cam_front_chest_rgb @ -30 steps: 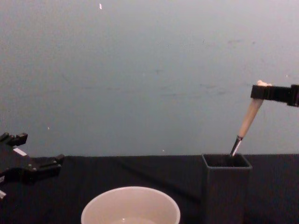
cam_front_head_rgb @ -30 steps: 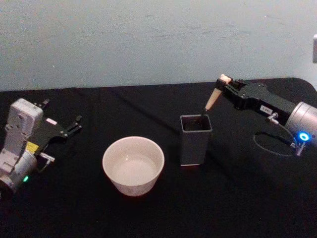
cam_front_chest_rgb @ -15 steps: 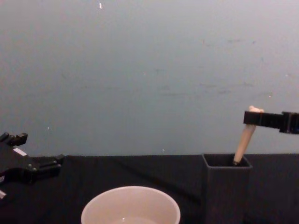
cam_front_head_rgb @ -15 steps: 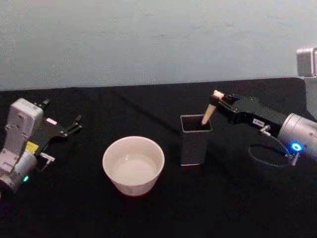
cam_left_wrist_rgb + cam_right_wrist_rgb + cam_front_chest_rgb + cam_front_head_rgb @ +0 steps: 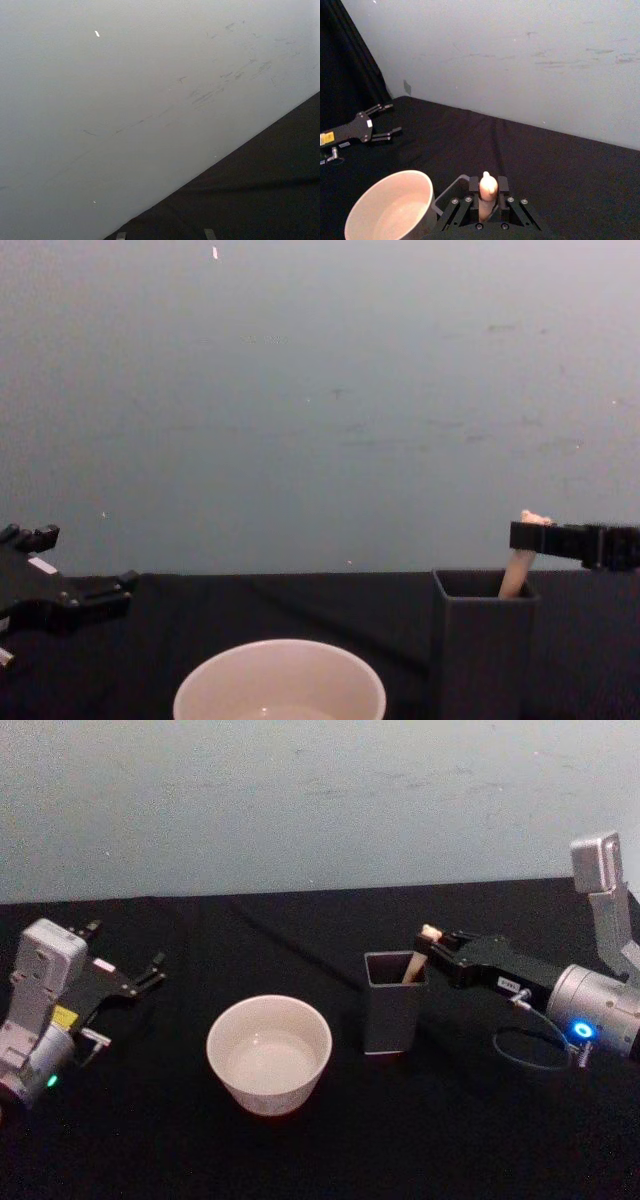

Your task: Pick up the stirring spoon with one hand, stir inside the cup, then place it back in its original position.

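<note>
Nearest the robot in the head view sits the wide round cream-white cup [image 5: 269, 1053], at about 6 o'clock on the black cloth-covered table [image 5: 450, 1140], its pale inside bare. Just beside it, towards 3 o'clock and apart from it, stands the dark grey square holder box [image 5: 394, 1000], upright with its mouth open to the top.

The thin pale beige stirring spoon [image 5: 417, 958] stands in that box, leaning towards 1 o'clock, with its lower part sunk below the box rim (the metal end is hidden inside). Its bear-head top [image 5: 535, 519] pokes just above the rim in the chest view. The right hand [image 5: 436, 946] reaches in from 3 o'clock and pinches the spoon close under that top; in the right wrist view the two black fingers [image 5: 474, 186] press against either side of the beige stick [image 5: 488, 192]. A looped black cable [image 5: 530, 1048] hangs beneath the right arm over the table.

Out at 9 o'clock the left hand [image 5: 152, 971] is parked low over the table, well apart from the cup, its thin black fingers [image 5: 98, 592] spread and holding nothing. Nothing stands between the cup and the left hand.

Farthest back, at 12 o'clock, a plain pale blue-grey wall [image 5: 320, 800] rises from the table's rear edge.
</note>
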Robot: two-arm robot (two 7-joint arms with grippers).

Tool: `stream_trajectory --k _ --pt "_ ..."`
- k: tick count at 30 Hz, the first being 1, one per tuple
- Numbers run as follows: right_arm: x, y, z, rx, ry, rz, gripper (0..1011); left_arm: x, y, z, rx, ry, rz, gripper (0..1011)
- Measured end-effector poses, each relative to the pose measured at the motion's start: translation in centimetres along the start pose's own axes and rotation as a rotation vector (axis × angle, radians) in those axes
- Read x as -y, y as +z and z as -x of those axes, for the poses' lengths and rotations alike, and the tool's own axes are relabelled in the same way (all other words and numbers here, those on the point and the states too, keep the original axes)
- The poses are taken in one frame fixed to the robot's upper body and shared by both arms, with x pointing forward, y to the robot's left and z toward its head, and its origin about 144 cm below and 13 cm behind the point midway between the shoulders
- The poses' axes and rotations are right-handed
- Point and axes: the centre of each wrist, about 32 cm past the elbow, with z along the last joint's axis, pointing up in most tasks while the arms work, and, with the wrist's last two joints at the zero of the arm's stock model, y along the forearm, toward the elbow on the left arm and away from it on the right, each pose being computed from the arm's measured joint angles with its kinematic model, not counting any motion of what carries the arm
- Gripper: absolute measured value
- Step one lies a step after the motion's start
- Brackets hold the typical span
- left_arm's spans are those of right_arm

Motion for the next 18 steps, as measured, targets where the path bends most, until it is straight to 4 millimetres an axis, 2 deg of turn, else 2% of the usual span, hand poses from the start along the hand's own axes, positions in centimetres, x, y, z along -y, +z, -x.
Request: stream_trajectory --k 18 --pt "-0.23 -0.27 -0.11 0.006 -0.008 0.022 214 0.00 0.00 0.00 0.000 0.000 0.000 1001"
